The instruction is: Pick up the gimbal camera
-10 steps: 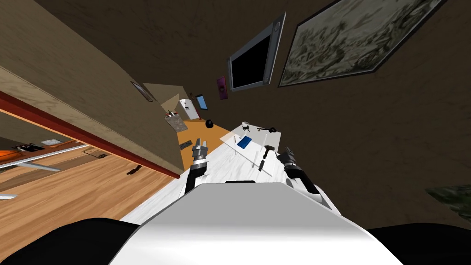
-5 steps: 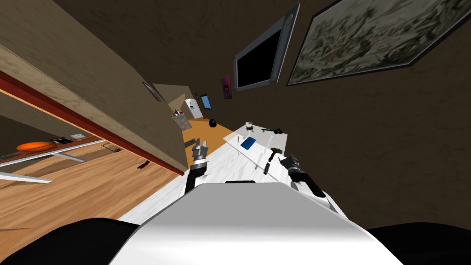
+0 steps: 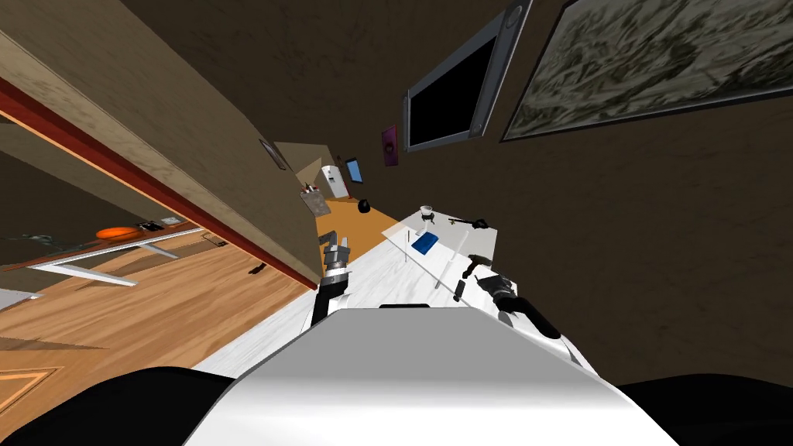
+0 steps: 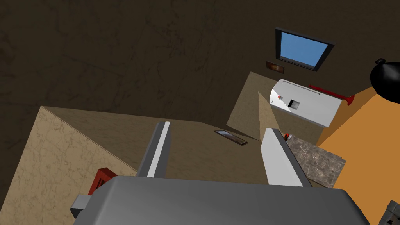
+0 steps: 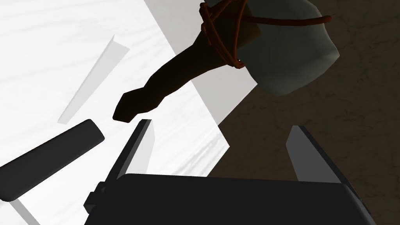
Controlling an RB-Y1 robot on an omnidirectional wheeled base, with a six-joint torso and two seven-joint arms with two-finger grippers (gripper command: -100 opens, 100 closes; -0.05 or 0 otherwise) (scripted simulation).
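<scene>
Beside the wide-spread right gripper, on its left, a slim black bar lies on the white table, likely the gimbal camera: probably light, rigid, delicate; grasp its middle. Left gripper gapes empty.

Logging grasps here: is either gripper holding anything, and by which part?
Nothing is held. The left gripper and right gripper both stand open, with nothing between their fingers.

Dim overall; dark brown walls murky at right and far. Brightest areas: white marbled tabletop, orange-brown plank floor at left. Hard-edged pale grey shadows on tabletop. Strong wide-lens splay toward head-view corners, whole view rolled. Edges crisp.
</scene>
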